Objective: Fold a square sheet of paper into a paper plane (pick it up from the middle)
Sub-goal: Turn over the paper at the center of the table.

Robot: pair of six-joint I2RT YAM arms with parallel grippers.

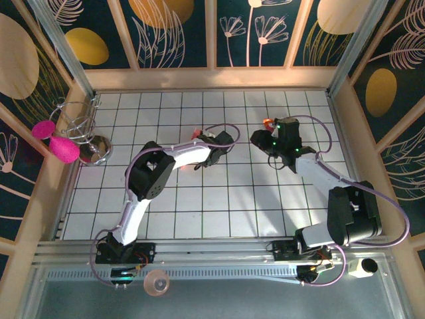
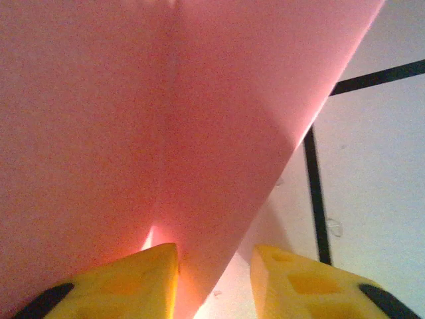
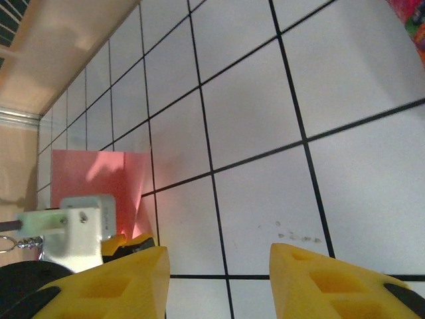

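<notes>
paper: the square sheet of paper (image 2: 166, 119), salmon pink and already creased, sits mid-table right at the left gripper (image 2: 212, 256). it rears up off the tiled table (image 2: 372, 173) rather than lying flat.
left pincer: jaws apart. the sheet's lower corner dips into the gap and leans by the left-hand finger (image 2: 133, 279), with bare table showing between the paper and the other finger. i call this released, not pinching.
right pincer: the right gripper (image 3: 219, 256) is spread, with nothing but bare tile between its fingers.
which way: from the left gripper the paper is dead ahead and touching. from the right gripper it's off to the left of its wrist view, well apart across the grid, with the left wrist standing in front of it.
long axis: the crease runs straight away from the left gripper's gap, roughly in line with its reach. the free edge slants off to the right.
nearer arm: left, by a long way.
next move, my call: a re-grip or a press along that crease belongs to the left arm. the right would have to cross over to pin the far side.
risk: with the jaws apart, the standing sheet could flop or slide off line.
</notes>
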